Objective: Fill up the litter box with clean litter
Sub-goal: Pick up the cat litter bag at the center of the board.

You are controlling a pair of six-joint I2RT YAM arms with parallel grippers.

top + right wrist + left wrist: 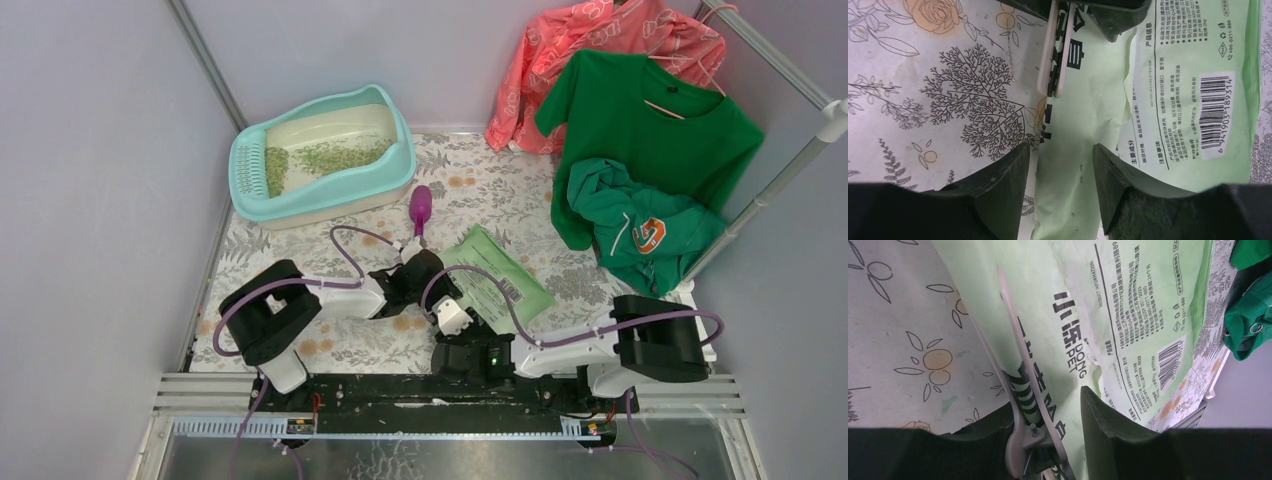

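Lying flat on the floral counter [480, 185], a light green printed bag [497, 283] has both arms meeting at its near left end. The left pincer [1048, 405] has its 2 fingers on either side of a pale clip [1018, 440] that runs along the bag's edge; bag shows between the clip and 1 finger, and I cannot tell whether the clip is pinched. The right pincer [1060, 150] is close beside it, its fingers straddling the bag's folded edge without clamping it. The litter box [320, 193] sits at the far left of the counter, well apart from the bag, with clean litter [335, 155] spread thinly across its cream basin. A purple scoop [421, 207] lies between box and bag. A green T-shirt [640, 120] hangs at the right.
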